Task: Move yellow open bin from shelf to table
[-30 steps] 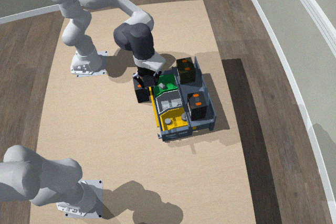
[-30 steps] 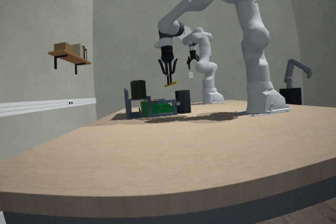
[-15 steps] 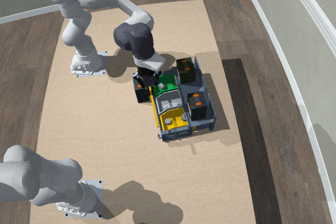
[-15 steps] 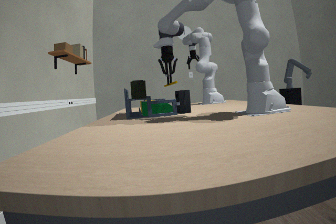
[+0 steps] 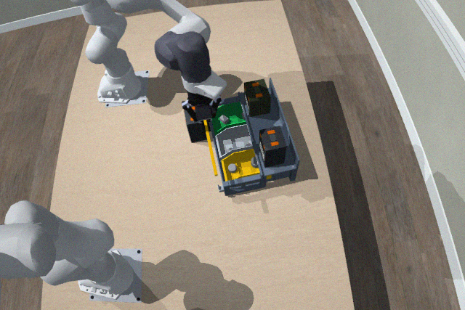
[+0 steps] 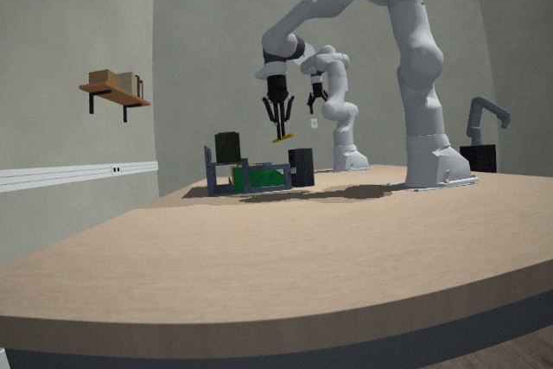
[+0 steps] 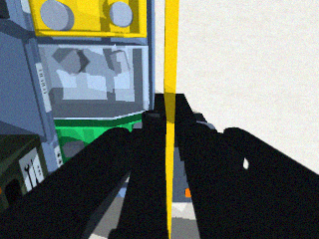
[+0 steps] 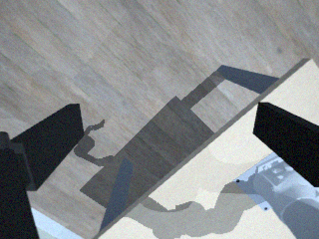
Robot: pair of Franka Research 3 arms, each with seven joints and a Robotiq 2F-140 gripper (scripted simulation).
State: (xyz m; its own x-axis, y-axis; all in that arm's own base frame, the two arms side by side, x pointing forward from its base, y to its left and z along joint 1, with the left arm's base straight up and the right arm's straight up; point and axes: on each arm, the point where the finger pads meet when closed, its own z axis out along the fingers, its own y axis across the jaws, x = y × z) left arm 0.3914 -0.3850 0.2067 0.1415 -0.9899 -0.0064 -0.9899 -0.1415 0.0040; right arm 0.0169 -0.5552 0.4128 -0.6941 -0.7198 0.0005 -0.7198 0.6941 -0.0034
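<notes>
The yellow bin point(image 5: 239, 157) point(image 7: 135, 24) stands in the lower level of the blue-grey shelf point(image 5: 245, 187) point(image 6: 244, 177), with round grey parts in it. Beside it are a clear bin point(image 5: 224, 133) point(image 7: 90, 110) with grey parts and a green bin point(image 5: 235, 110) point(image 6: 268, 178) with a grey part. My left gripper point(image 5: 205, 120) point(image 6: 280, 137) point(image 7: 168, 108) is shut on a thin yellow bar point(image 5: 211, 149) point(image 6: 288, 135) point(image 7: 170, 45) near its middle, above shelf height along the bins' side. My right gripper point(image 8: 168, 119) is open and empty, away from the shelf over the table's edge.
Two dark boxes point(image 5: 257, 102) point(image 5: 273, 150) with orange marks stand on the shelf's upper level. Another dark box point(image 5: 197, 132) point(image 6: 301, 168) stands on the table beside the green bin's end, partly below my left gripper. The right arm's base point(image 5: 129, 272) stands at the table's lower left in the top view.
</notes>
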